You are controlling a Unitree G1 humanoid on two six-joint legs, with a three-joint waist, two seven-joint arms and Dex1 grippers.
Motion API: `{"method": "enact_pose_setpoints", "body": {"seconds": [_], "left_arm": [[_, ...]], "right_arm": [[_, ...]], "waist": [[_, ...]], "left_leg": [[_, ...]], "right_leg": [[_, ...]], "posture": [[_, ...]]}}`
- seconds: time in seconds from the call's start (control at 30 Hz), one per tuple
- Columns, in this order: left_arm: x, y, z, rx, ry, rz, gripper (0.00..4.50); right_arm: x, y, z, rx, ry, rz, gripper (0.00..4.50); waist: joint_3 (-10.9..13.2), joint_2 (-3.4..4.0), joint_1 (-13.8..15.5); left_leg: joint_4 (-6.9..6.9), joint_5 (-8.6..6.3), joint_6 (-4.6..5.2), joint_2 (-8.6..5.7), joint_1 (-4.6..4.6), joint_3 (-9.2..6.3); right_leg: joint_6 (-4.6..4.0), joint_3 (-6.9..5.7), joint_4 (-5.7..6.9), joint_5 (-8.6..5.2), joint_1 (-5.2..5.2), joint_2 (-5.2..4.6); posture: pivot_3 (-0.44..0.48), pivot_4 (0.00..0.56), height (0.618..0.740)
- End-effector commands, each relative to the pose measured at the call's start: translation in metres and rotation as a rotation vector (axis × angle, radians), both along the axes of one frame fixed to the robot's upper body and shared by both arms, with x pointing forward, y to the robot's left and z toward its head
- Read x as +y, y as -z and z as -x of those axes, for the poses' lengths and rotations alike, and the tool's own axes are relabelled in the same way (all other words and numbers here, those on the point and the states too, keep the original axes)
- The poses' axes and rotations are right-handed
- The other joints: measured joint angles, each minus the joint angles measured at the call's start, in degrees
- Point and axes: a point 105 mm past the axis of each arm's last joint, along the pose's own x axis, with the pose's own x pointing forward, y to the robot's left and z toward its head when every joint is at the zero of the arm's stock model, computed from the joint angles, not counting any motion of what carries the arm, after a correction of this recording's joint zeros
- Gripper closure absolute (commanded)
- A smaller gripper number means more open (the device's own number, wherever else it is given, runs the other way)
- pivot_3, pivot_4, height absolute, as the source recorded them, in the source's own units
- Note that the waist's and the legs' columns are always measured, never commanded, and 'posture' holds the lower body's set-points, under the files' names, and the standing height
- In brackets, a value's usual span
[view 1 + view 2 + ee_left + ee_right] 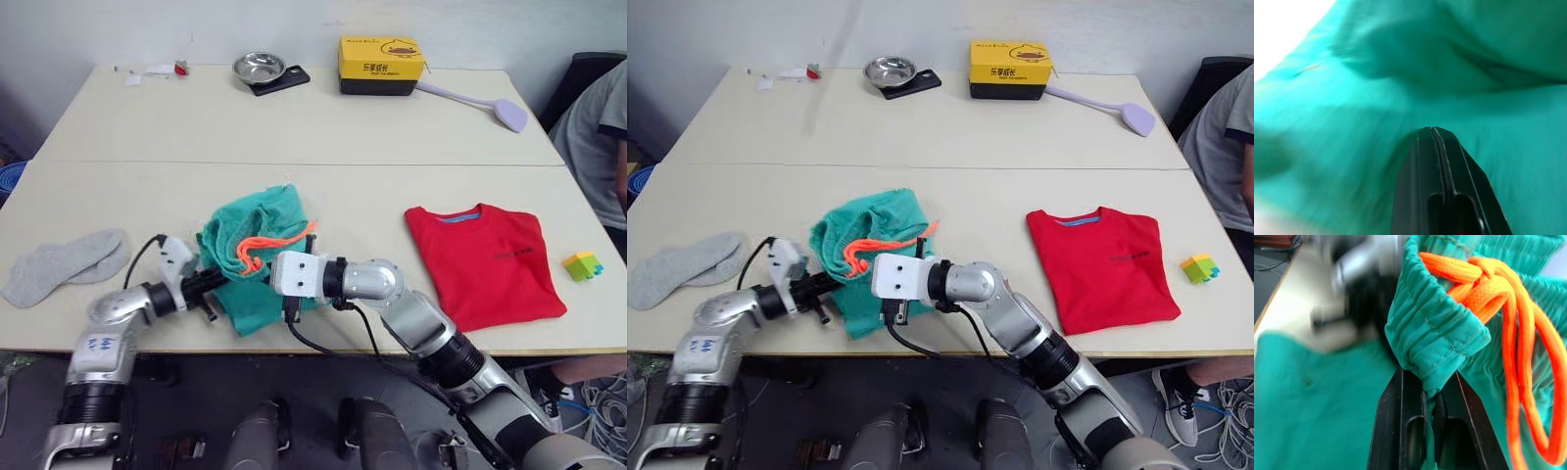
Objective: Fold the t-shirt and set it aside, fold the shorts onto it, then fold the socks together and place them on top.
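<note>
Folding the shorts (257, 257) at the table's six o'clock edge, right gripper (1431, 396) pinching the waistband, left gripper (1434, 142) closed against the cloth at nine o'clock, ideally keeping both corners level and the drawstring (263, 245) tucked inside, before carrying toward the t-shirt (485, 260) at three o'clock.

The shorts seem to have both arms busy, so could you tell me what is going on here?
The robot is working on the teal-green shorts, bunched near the table's front edge. The right gripper has its jaws shut on the elastic waistband beside the orange drawstring; the left gripper, jaws shut, is pressed into the fabric. The red t-shirt already lies folded to the right. The grey socks lie unfolded far left. A person sits at the right.
</note>
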Motion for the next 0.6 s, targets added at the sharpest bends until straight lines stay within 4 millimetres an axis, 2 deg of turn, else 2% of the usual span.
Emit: {"method": "enact_pose_setpoints", "body": {"seconds": [0.03,0.1,0.13,0.17,0.27,0.37,0.5,0.6], "left_arm": [[0.018,-0.021,0.007,-0.052,0.001,0.001,4.50],[0.024,-0.032,0.009,-0.063,-0.004,0.008,4.50],[0.027,-0.038,0.010,-0.071,-0.005,0.026,4.50],[0.028,-0.047,0.010,-0.089,-0.001,0.051,4.50],[0.028,-0.073,0.014,-0.136,0.022,0.154,4.50],[0.031,-0.084,0.020,-0.134,0.051,0.189,4.50],[0.021,-0.098,0.028,-0.130,0.147,0.218,4.50],[0.002,-0.106,0.033,-0.121,0.258,0.211,4.50]], "right_arm": [[0.007,0.001,0.005,0.015,-0.020,-0.011,4.48],[0.009,0.003,0.014,0.101,-0.073,-0.036,4.48],[0.010,0.003,0.017,0.130,-0.097,-0.044,3.94],[0.010,0.000,0.021,0.142,-0.128,-0.054,3.74],[0.004,-0.017,0.035,0.236,-0.249,-0.135,2.67],[-0.012,-0.031,0.042,0.293,-0.331,-0.166,1.62],[-0.049,-0.045,0.046,0.415,-0.360,-0.192,1.62],[-0.066,-0.042,0.028,0.434,-0.225,-0.207,2.28]], "waist": [[0.01,0.01,0.07],[0.01,0.01,0.17],[0.01,0.01,0.21],[0.01,0.01,0.31],[0.03,-0.01,0.48],[0.03,-0.02,0.45],[0.06,-0.02,0.62],[0.06,-0.02,0.63]], "left_leg": [[0.00,-0.01,-0.01,0.00,0.00,0.00],[-0.05,-0.02,-0.02,-0.01,0.00,0.00],[-0.08,-0.02,-0.03,-0.01,0.00,0.00],[-0.13,-0.02,-0.03,-0.02,0.00,0.00],[-0.19,-0.02,-0.03,-0.04,-0.02,0.00],[-0.18,-0.02,-0.02,-0.04,-0.02,-0.01],[-0.19,-0.03,0.00,-0.05,0.00,-0.01],[-0.20,-0.04,0.00,-0.05,-0.01,-0.05]], "right_leg": [[0.00,0.00,0.00,0.00,0.00,-0.01],[-0.01,0.02,-0.03,0.00,-0.02,-0.03],[-0.01,0.02,-0.06,0.00,-0.02,-0.02],[-0.01,0.03,-0.09,0.00,-0.02,-0.02],[-0.01,0.02,-0.15,0.00,-0.02,-0.04],[0.00,0.02,-0.15,0.00,0.00,-0.04],[0.00,0.02,-0.18,0.00,0.01,-0.04],[0.00,0.00,-0.24,0.00,0.02,-0.06]], "posture": [[0.000,0.150,0.740],[0.000,0.150,0.740],[0.000,0.150,0.740],[0.000,0.150,0.740],[0.000,0.150,0.740],[0.000,0.150,0.740],[0.000,0.150,0.740],[0.000,0.150,0.740]]}}
